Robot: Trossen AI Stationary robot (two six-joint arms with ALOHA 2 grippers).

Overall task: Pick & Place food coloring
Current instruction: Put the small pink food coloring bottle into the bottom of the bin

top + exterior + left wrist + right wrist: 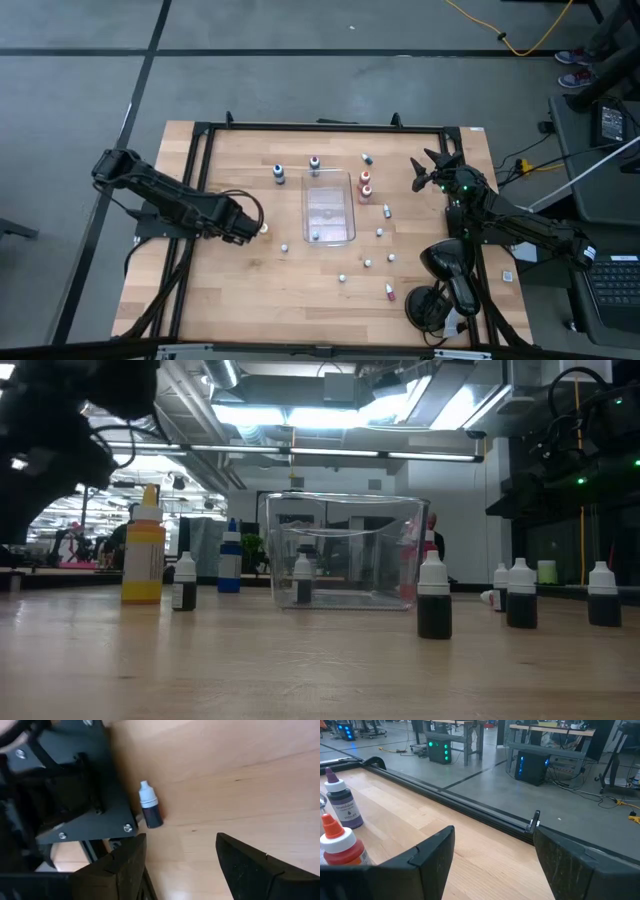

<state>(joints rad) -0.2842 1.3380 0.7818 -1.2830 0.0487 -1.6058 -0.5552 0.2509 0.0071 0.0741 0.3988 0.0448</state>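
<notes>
The clear tray (329, 210) stands near the middle of the wooden surface (250, 290), with the bottles (366, 187) scattered around it. One small bottle (315, 237) is inside the tray at its near end. At the far side stand a blue bottle (279, 174) to the tray's left and a dark one (314, 164) just beyond the tray's far edge. Right of the tray two red bottles stand close together, touching or nearly so, with a pale-capped one (367, 158) farther back. More small bottles dot the near right part of the surface, among them a pink one (390, 292) lying closest to the near edge.

The left tool (252, 228) is low over the surface, left of the tray, its fingers (250, 865) spread apart and holding nothing. A yellow bottle (264, 228) is just beside its tip. In the left wrist view a dark bottle with a white cap (150, 809) shows between the fingers and a little beyond them, not touched.

The right tool (425, 172) sits over the far right corner of the surface, well apart from the tray, its fingers (427, 857) wide apart and empty. Its wrist view shows a purple bottle (342, 802) and a red one (340, 845) off to one side.

In the low view the yellow bottle (143, 550) stands upright at the left, and black bottles with white caps (434, 600) stand on either side of the tray (345, 550).
</notes>
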